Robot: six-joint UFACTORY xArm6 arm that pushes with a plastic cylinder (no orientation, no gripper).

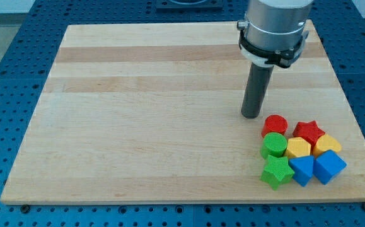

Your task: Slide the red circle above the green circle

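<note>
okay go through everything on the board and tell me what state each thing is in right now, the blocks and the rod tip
my tip: down on the board, just up-left of the red circle, apparently not touching.
red circle: flat, directly above the green circle, touching it.
green circle: flat.
red star: flat.
yellow hexagon: flat.
yellow heart: flat.
green star: flat.
blue blocks: side by side.
wooden board: level.

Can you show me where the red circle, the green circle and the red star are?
Red circle block (275,124), camera view, on its flat top face.
Green circle block (274,144), camera view, on its flat top face.
Red star block (309,131), camera view, on the middle of its top.
</note>
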